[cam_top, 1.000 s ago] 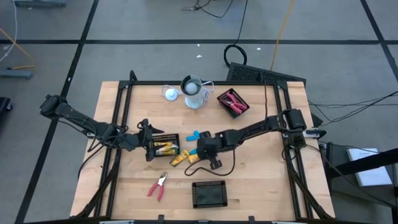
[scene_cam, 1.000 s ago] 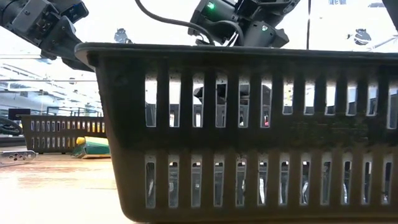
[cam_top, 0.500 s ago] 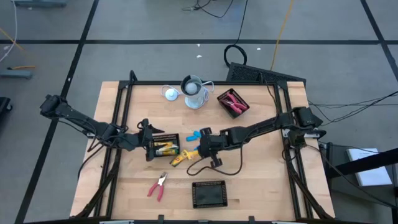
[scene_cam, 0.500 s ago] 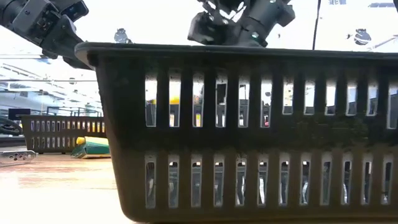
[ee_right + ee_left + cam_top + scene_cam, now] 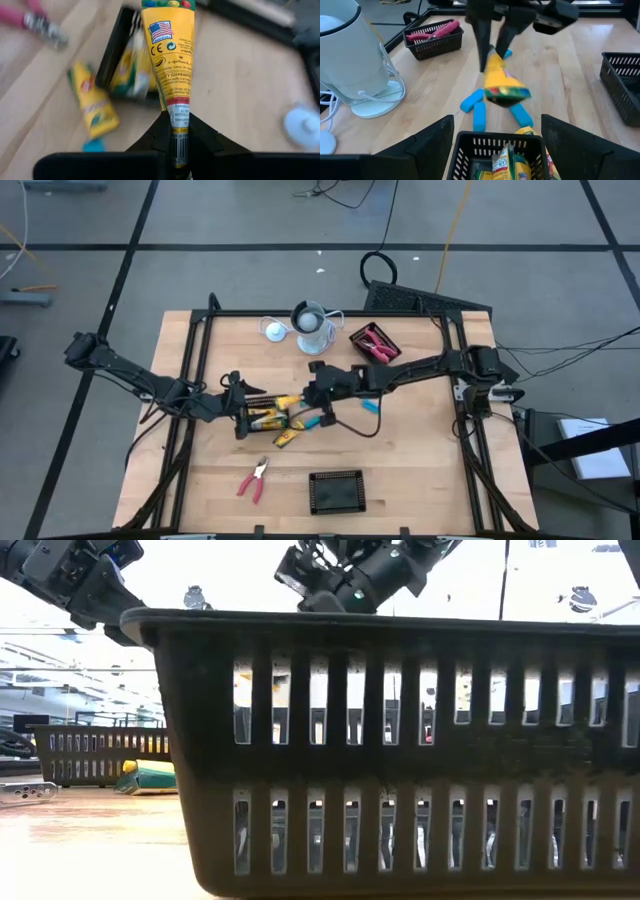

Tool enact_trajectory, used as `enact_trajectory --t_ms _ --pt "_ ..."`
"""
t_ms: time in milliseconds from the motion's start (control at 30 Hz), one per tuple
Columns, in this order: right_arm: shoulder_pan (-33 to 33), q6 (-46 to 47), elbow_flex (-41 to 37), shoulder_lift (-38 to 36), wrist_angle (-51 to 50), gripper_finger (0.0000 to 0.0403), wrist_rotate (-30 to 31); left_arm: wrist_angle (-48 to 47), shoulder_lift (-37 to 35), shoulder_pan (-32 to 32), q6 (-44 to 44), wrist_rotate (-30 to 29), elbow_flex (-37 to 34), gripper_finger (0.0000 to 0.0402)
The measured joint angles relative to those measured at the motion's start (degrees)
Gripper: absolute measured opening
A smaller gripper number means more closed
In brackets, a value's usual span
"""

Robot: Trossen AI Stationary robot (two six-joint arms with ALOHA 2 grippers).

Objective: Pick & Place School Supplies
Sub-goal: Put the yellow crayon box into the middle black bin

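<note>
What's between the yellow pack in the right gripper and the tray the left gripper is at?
Nothing visible. The right gripper holds the yellow pack in the air just short of the tray, which already has yellow packs in it. The blue pieces lie flat on the table below its path. The left gripper is open at the tray's side.

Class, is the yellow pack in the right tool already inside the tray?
No. The right tool holds the yellow pack above the table, short of the tray.

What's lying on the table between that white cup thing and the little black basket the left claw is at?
In the left wrist view, only bare wood between the white cup and the basket; blue pieces lie off to one side.
</note>
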Motion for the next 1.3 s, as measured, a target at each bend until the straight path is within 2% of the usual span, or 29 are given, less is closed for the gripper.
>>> enact_trajectory --t_ms 333,667,1033,1133,1300 --pt "-0.79 -0.62 3.92 4.09 1.29 0.0024 -2.95 2.48 3.87 0.97 -0.58 0.16 0.00 0.0296" --pt "-0.76 -1.19 4.60 4.03 3.12 0.0024 -3.04 11.44 10.62 3.69 1.58 0.14 0.00 0.0296" --pt "-0.76 -0.84 4.55 4.03 3.10 0.0024 -2.99 13.82 10.97 4.87 2.55 0.14 0.02 0.0293" --pt "-0.76 -0.81 4.55 4.03 3.12 0.0024 -2.97 14.19 10.97 4.87 2.54 0.16 0.02 0.0267" --pt "-0.79 -0.59 4.55 4.03 3.22 0.0024 -2.70 14.48 10.97 4.81 2.69 0.23 0.00 0.0183"
